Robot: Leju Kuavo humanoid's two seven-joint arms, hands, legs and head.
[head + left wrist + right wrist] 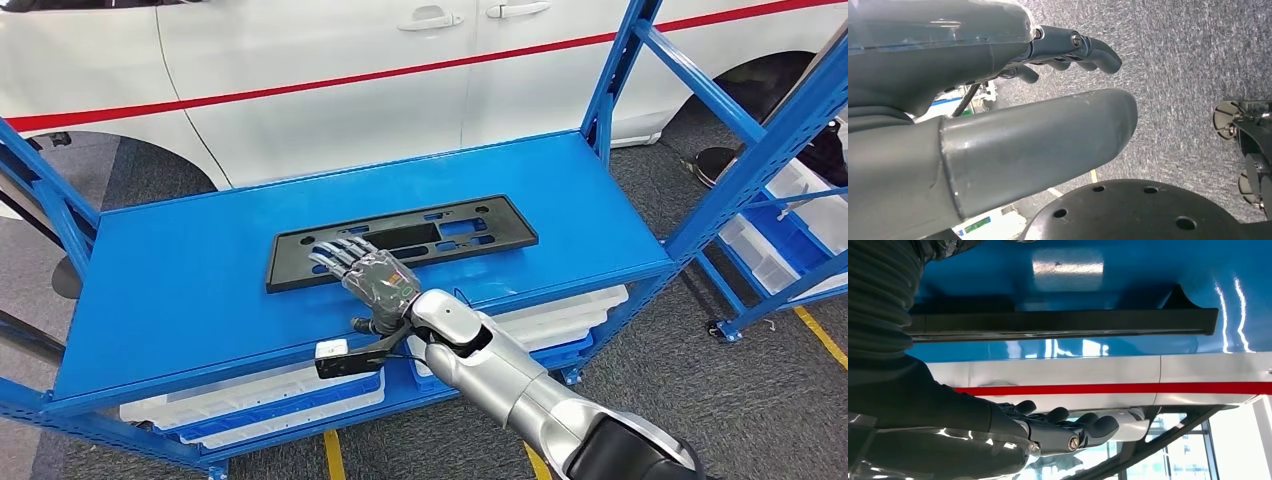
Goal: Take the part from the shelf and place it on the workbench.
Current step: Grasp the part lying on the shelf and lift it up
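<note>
The left hand (998,100) hangs beside the robot's body above the grey carpet, fingers loosely curled with nothing in them. At mid-frame in the head view, the task's part, a long black plastic panel (402,241) with rectangular cut-outs, lies flat on the blue shelf deck (180,290), well back from the deck's front edge. The right hand (365,270) is stretched out over the panel's near left portion, fingers extended and spread, gripping nothing; whether the fingertips touch the panel I cannot tell.

Likely trouble: the panel is thin and lies flush, so fingers may skid over it and push it backward. The hand also sits left of the panel's middle, so a lift from there could let the long right end droop or twist free. To the right, the blue upright post (730,180) could catch that end.
</note>
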